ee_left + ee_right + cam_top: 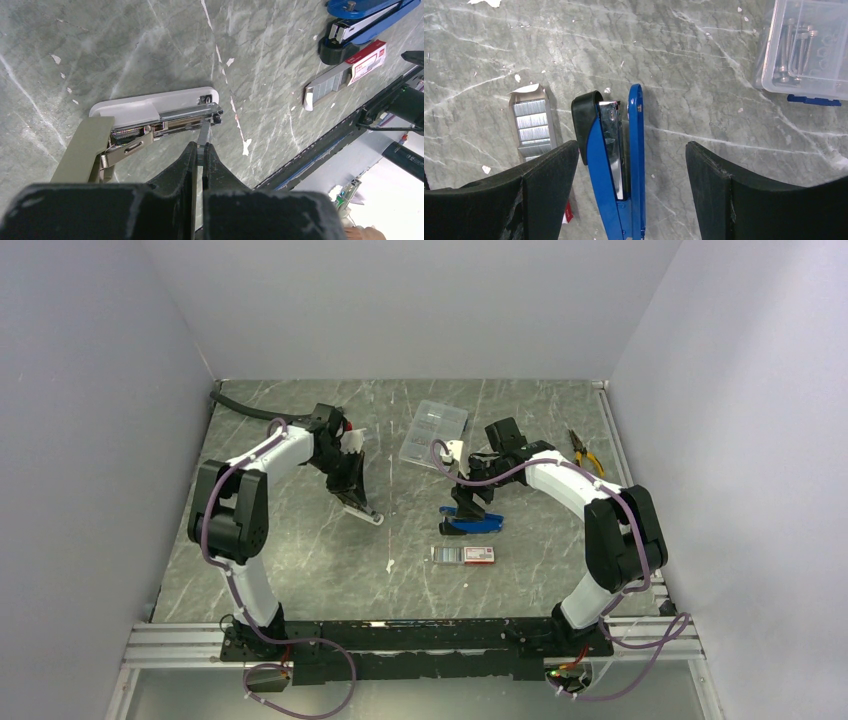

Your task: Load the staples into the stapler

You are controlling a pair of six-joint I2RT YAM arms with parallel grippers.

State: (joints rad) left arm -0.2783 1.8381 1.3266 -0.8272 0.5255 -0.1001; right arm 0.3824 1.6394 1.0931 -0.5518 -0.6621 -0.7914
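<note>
Top external view, from the near edge outward: both arms rise from their bases, bend at the elbow and reach inward over the veined grey-green stone-patterned table (pixel 300 570). Nearest lies the small white cardboard box with a red end (pixel 480 555). Its dark grey tray (pixel 445 555) sticks out to the left and carries rows of thin silvery staples (pixel 533 127). Just beyond, the right gripper (pixel 631 145) points down with its black jaws spread wide to either side of the glossy blue metal stapler (pixel 611 150), not closed on it. That stapler lies hinged open, bright steel showing under its black cap. To the left, the left gripper (pixel 200 152) is clenched on a short grey strip of staples (pixel 204 135). The strip's far tip sits at the front of the open steel magazine of the white plastic stapler (pixel 150 106), whose olive-grey top is tipped back. Farther off are a clear plastic compartment case (pixel 434 433) and yellow-handled pliers (pixel 586 452).
</note>
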